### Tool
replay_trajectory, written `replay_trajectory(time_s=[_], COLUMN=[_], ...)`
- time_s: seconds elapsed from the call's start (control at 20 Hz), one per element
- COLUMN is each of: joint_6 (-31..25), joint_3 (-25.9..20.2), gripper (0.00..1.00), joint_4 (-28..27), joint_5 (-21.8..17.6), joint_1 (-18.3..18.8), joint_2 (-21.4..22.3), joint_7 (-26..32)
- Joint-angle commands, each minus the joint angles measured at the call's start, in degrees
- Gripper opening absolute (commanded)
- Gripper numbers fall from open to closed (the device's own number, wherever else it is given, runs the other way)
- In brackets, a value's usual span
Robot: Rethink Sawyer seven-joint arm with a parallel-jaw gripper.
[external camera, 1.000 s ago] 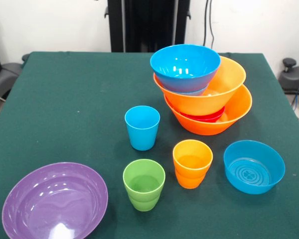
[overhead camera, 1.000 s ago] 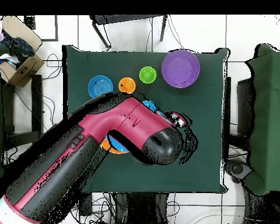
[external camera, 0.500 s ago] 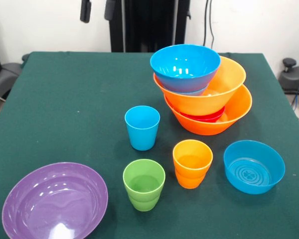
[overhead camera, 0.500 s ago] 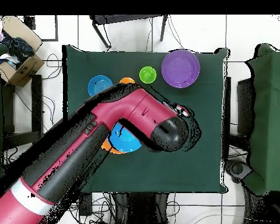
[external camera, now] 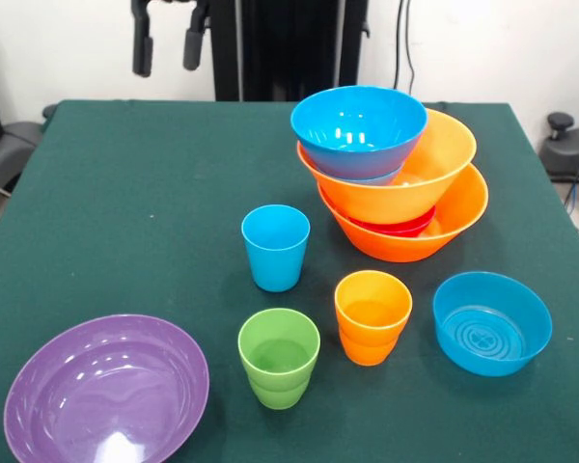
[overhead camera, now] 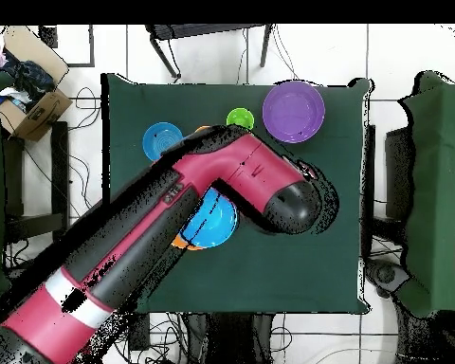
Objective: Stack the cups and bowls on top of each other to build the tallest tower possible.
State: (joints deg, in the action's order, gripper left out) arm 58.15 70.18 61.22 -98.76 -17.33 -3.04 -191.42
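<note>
From the front, we see the gripper (external camera: 165,43) high over the middle of the table, fingers apart, holding nothing. The tower (external camera: 396,174) leans at the far side: a blue bowl (external camera: 358,125) in two orange bowls, red showing between them. The blue cup (external camera: 275,246), green cup (external camera: 279,357), orange cup (external camera: 372,315), small blue bowl (external camera: 491,322) and purple bowl (external camera: 106,391) stand apart. Bare cloth lies beneath the gripper.

From overhead, we see the arm (overhead camera: 165,237) cover the table (overhead camera: 269,275) middle; the purple bowl sits near one corner.
</note>
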Motion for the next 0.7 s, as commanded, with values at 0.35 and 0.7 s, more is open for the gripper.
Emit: replay_trajectory(time_s=[0.35,0.7], joint_6=[2.5,0.1], joint_3=[-11.8,-15.8], gripper=[1.0,1.0], joint_4=[-9.3,-11.6], joint_5=[5.1,6.0], joint_1=[5.1,5.1], joint_2=[-3.7,-3.5], joint_7=[-6.0,10.8])
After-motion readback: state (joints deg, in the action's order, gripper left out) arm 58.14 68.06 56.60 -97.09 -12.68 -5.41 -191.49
